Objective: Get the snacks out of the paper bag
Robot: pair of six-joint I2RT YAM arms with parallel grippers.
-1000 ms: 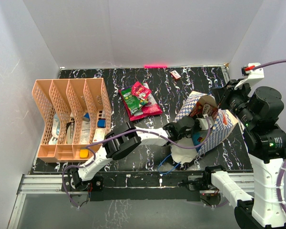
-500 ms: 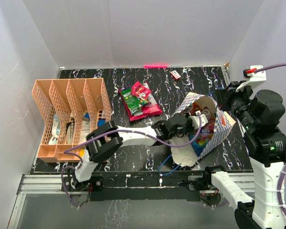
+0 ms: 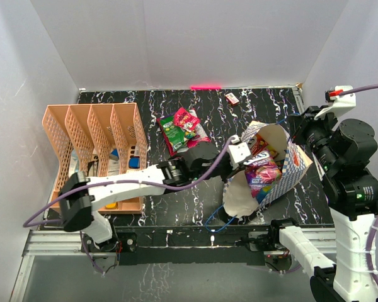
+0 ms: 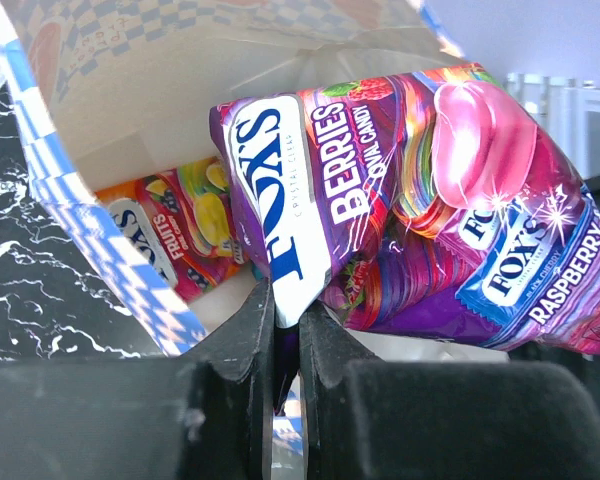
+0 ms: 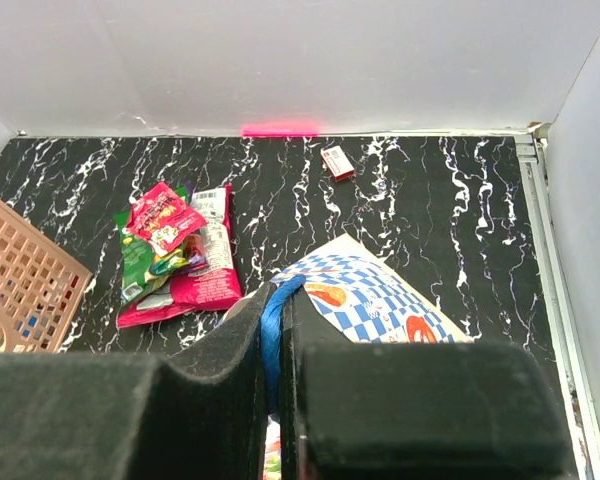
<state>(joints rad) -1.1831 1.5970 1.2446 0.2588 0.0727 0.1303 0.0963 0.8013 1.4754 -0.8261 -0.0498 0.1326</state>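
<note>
The paper bag [image 3: 296, 170] lies tilted at the right of the table, its white mouth facing left. My left gripper [image 3: 242, 154] is at that mouth, shut on the white-edged corner of a purple berry snack packet [image 4: 410, 210], which hangs half out of the bag. An orange-red fruit packet [image 4: 170, 240] lies deeper inside, behind the chequered bag edge [image 4: 50, 160]. My right gripper [image 5: 277, 320] is shut on the bag's blue cord handle [image 5: 273, 330] and holds the bag's top up. Red, pink and green snacks [image 3: 184, 132] lie piled on the table left of the bag.
A peach lattice organizer [image 3: 94, 151] with small items in its slots stands at the left. A small red-and-white box [image 3: 232, 98] lies near the back wall. A loose blue cord handle [image 3: 219, 220] trails at the table's front edge under the bag.
My left gripper closed on the purple packet inside the bag and drew back to the left, bringing the packet to the bag's mouth. The right gripper kept hold of the handle.
</note>
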